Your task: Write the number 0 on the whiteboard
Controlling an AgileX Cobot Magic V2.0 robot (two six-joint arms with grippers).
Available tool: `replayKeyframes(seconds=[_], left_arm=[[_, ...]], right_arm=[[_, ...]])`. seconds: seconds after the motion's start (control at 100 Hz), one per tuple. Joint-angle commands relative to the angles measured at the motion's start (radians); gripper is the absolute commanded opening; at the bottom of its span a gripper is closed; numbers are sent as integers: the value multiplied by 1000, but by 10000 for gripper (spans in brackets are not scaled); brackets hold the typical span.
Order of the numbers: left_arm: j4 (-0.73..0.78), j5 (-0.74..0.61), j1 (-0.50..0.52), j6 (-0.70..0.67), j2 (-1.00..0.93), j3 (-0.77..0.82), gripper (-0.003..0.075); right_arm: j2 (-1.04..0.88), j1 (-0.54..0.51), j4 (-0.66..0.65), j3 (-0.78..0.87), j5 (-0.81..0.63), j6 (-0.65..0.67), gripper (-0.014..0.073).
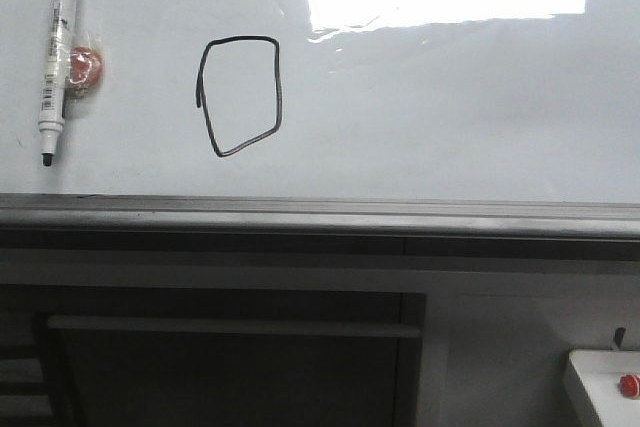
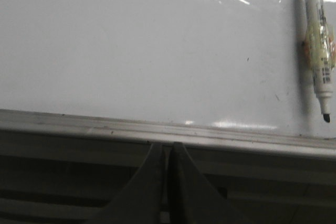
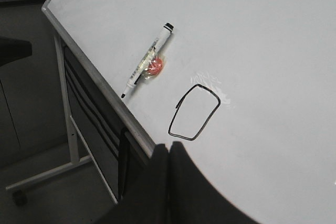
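1. Number 0 (image 3: pixel 193 112) complete on whiteboard (image 3: pixel 273 35), just beyond right gripper (image 3: pixel 168 153) (fingers together, empty).
2. Left gripper (image 2: pixel 167 153) likewise closed, empty; marker (image 2: pixel 319 51) lies beyond it.
3. Risk: sweeping arm smears ink.

Drawn in black on the whiteboard (image 1: pixel 450 97): the number 0 (image 1: pixel 238 97). Printed along the marker (image 1: pixel 56 62): small lettering, too blurred to read.

— What is being seen under the board?

— A dark cabinet (image 1: pixel 230 367) with a pale shelf edge is being shown below, in shadow.

— And at the side?

— A grey floor (image 3: pixel 52 198) is being shown, with a pale stand leg (image 3: pixel 50 174) being carried on a dark caster (image 3: pixel 19 198). A small white box (image 1: pixel 600 387) with a red knob (image 1: pixel 628 384) is being lit at the lower right.
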Motion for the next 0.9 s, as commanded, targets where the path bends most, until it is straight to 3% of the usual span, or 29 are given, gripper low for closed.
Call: replayKeyframes(seconds=[0.0, 0.05, 0.89], left_arm=[[0, -2, -2, 0, -27, 9, -20], [0, 41, -2, 0, -27, 9, -20], [-15, 41, -2, 0, -27, 9, -20]], right_arm=[[-6, -6, -8, -27, -82, 3, -67], [-6, -6, -8, -27, -82, 3, -67], [-6, -6, -8, -27, -82, 3, -67]])
